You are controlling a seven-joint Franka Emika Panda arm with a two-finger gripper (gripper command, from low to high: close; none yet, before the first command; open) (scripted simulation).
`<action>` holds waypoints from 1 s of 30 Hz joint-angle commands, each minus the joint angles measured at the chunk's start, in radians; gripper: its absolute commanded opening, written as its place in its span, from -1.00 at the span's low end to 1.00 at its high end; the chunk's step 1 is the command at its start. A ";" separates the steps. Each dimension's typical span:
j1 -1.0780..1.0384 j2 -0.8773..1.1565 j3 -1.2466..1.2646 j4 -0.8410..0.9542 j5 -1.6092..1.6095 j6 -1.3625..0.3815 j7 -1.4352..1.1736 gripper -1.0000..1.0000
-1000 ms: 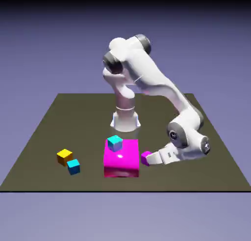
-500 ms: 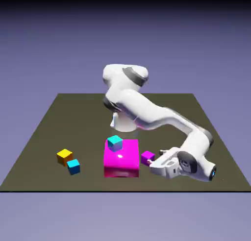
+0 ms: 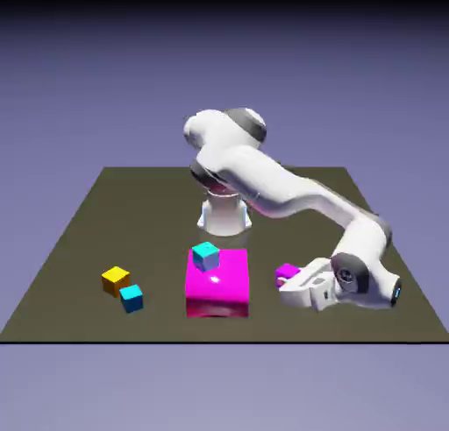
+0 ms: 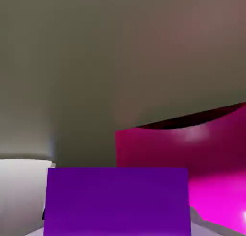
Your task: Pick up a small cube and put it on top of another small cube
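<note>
Up close, our claw (image 3: 289, 279) is clamped on the one small purple cube (image 4: 117, 201), low over the tabletop (image 3: 88, 236), beside the one magenta block (image 3: 219, 280). Farther off: two cyan cubes (image 3: 206, 256), one yellow cube (image 3: 115, 279).

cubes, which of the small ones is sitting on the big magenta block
One cyan cube sits on the big magenta block. The other cyan cube and the yellow cube rest on the table; the purple cube is at the gripper.
</note>
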 commanded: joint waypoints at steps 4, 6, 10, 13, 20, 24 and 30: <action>0.029 -0.145 -0.041 -0.118 -0.045 0.086 -0.084 -1.00; 0.043 -0.217 -0.061 -0.178 -0.067 0.128 -0.125 -1.00; 0.062 -0.362 -0.109 -0.308 -0.114 0.216 -0.218 -1.00; 0.076 -0.471 -0.145 -0.407 -0.149 0.282 -0.288 -1.00; 0.108 -0.725 -0.230 -0.637 -0.231 0.436 -0.453 -1.00; 0.126 -0.870 -0.278 -0.768 -0.278 0.524 -0.547 -1.00; 0.114 -1.026 -0.352 -0.949 -0.339 0.626 -0.680 -1.00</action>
